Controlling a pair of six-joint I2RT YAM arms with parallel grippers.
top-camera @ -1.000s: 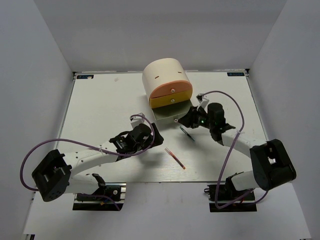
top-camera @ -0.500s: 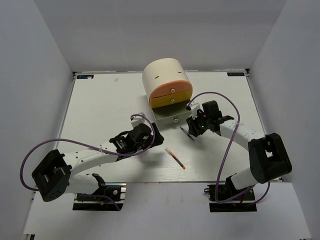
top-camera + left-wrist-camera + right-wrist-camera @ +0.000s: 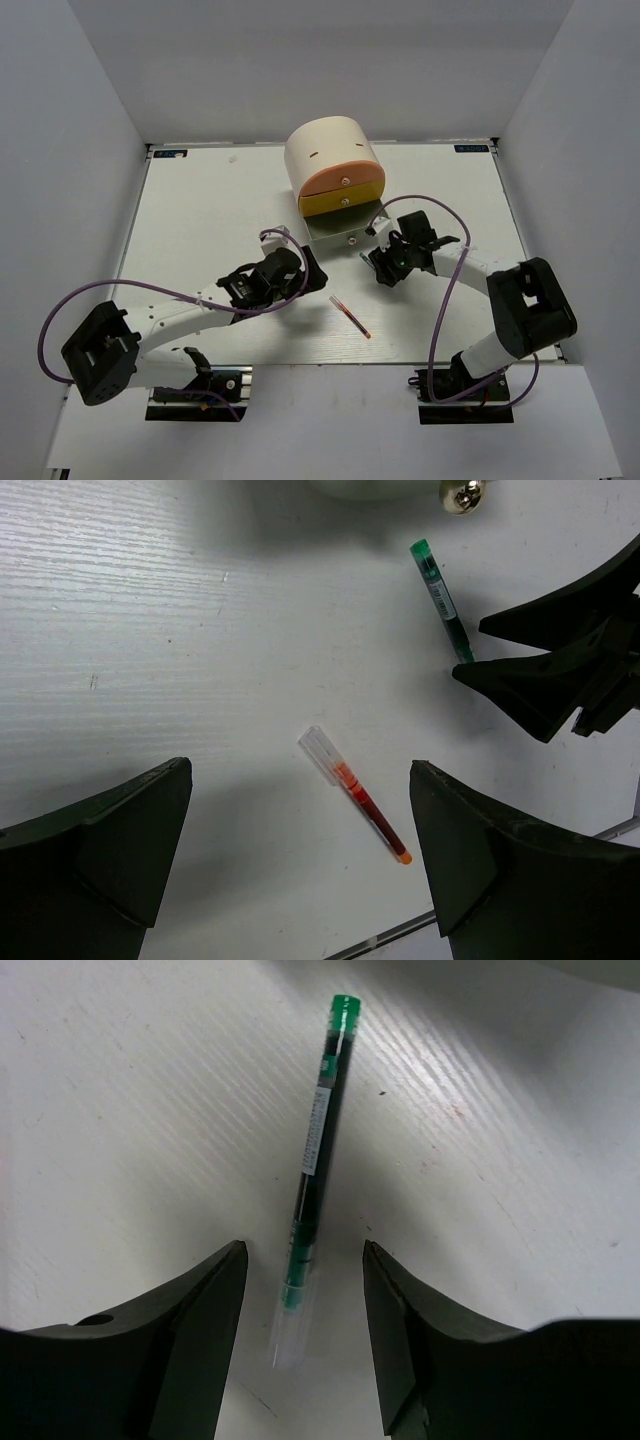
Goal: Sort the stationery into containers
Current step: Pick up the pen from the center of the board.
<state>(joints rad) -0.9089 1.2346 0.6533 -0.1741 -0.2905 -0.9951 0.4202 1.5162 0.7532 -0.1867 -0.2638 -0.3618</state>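
Near the cabinet (image 3: 330, 150), the green pen (image 3: 318, 1150) lies on the table (image 3: 200, 200) between the parted jaws of the right gripper (image 3: 304, 1260) (untouched on both sides). The left gripper (image 3: 300, 770) stands wide above the red pen (image 3: 357, 797).

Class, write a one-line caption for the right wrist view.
Right pincer, open, straddles the clear-capped end of a green pen on the white table.

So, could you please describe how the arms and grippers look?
The left arm and right arm have white links, bulky black joints and a looping purple cable each. The left gripper and right gripper each have two matte black, wedge-shaped fingers.
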